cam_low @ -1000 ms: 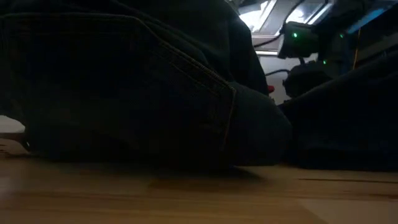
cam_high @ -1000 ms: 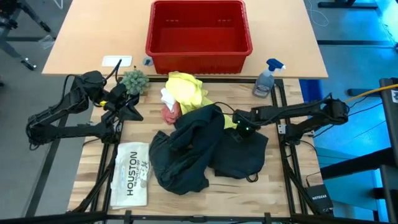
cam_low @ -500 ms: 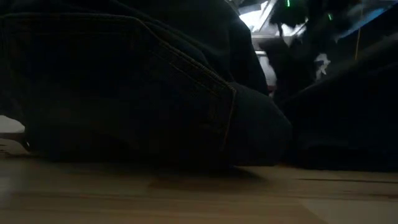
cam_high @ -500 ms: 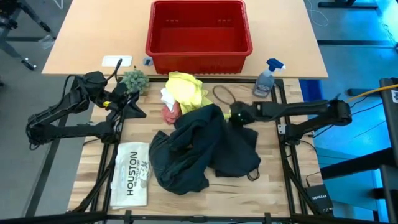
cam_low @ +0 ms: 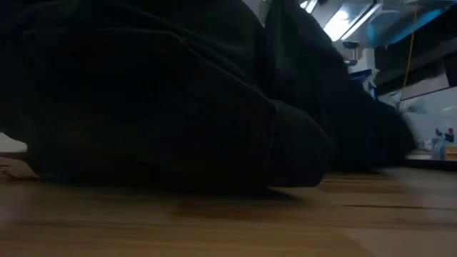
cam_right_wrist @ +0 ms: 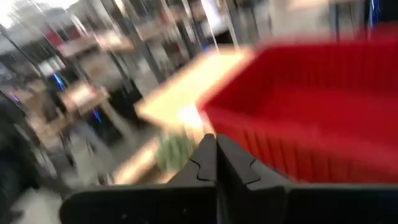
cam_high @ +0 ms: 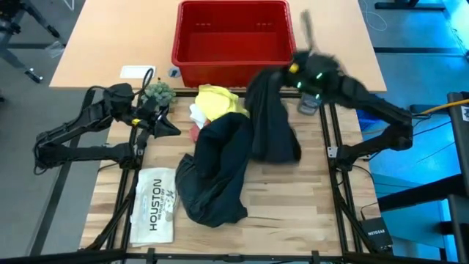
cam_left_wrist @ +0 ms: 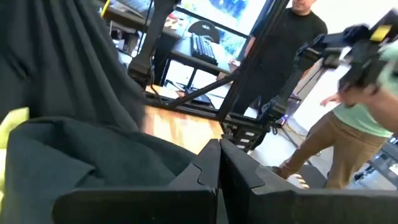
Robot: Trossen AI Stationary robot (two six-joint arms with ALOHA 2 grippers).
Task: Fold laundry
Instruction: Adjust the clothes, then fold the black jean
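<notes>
Only one word easy to read — "HOUSTON", in big dark letters, printed along the flat white item (cam_high: 154, 215) lying on the wooden table (cam_high: 308, 198) near the front left corner. Letters run sideways in the high view, so read from bottom to top. Some small dark marks printed beside the word, too tiny to read. A second word at the far right edge of the high view, white on a small black box (cam_high: 376, 234) on the floor — looks like "NETGEAR", but upright. Nothing to read in the low view or the two wrist views.
</notes>
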